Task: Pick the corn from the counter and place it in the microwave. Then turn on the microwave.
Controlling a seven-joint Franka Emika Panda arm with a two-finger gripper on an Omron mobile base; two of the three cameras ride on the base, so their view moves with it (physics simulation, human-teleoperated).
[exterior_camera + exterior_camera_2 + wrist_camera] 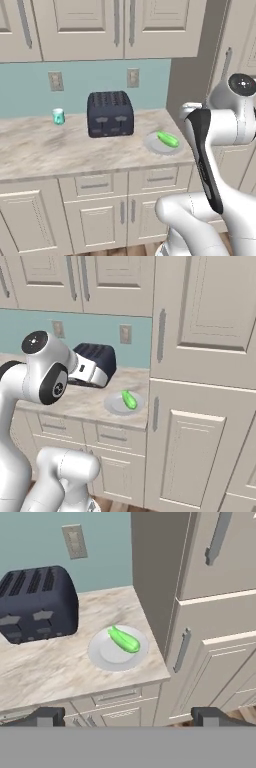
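**Corn waits on its plate, gripper wide open**

The gripper (128, 716) has its jaws spread as wide as they go; the two dark finger tips (46, 716) sit far apart at the bottom of the hand view; nothing is between them and they touch nothing.

There is one corn (124, 639); it is small and bright green; it lies on one round grey plate (100, 657), a bit below the middle of the hand view. The plate sits on the counter (50, 667), close to the counter's right end, just beside the tall cream cabinet (220, 637).

There is one dark toaster (37, 604) at the upper left of the hand view, apart from the plate; there is one small green cup (58, 116) at the left of the left base view, well apart from the corn (168, 139).

Two wall sockets (55, 81) show on the blue wall in the left base view; in the right base view the corn (129, 400) lies near the middle of the frame.
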